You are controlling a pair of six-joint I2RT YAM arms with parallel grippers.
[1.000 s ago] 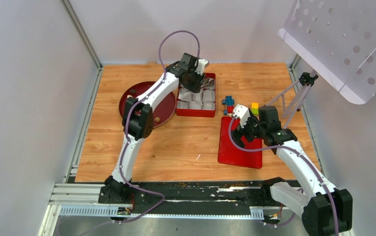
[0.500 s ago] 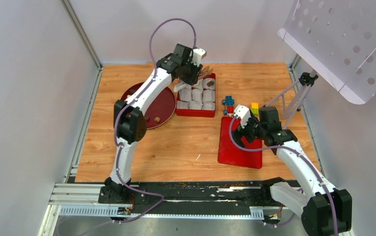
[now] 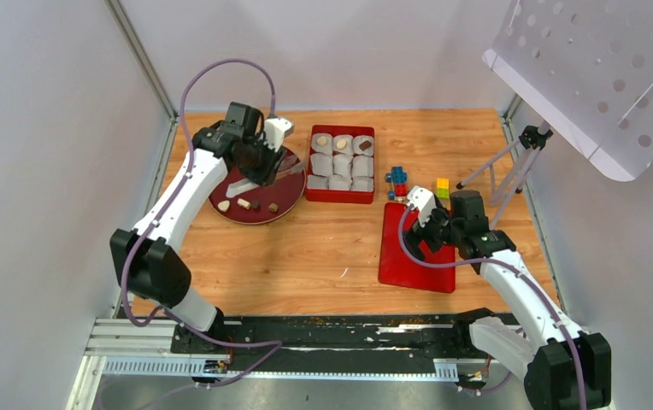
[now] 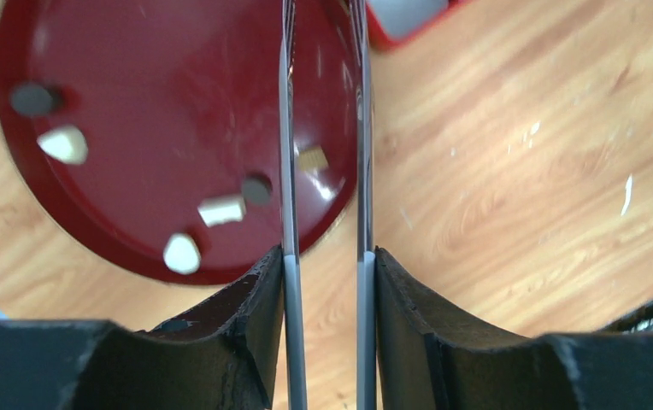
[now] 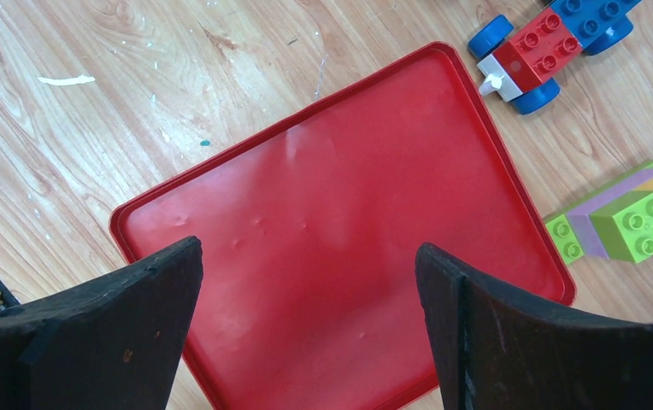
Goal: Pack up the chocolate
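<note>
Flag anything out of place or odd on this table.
Toy blocks lie beside the flat red tray and have nothing to do with the chocolate on the round plate. White flecks mark the wood. Nothing looks spilled or broken.

Bare wooden tabletop (image 3: 323, 248) lies free between the round dark-red plate (image 3: 289, 184) and the flat red rectangular tray (image 3: 417, 269). A red box of white paper cups (image 3: 340, 198) stands just beside the plate's right rim, and coloured toy blocks (image 3: 398, 181) crowd the tray's far edge. The left gripper (image 4: 325, 256), clamped on thin grey metal tongs (image 4: 287, 171), hangs over the plate.
</note>
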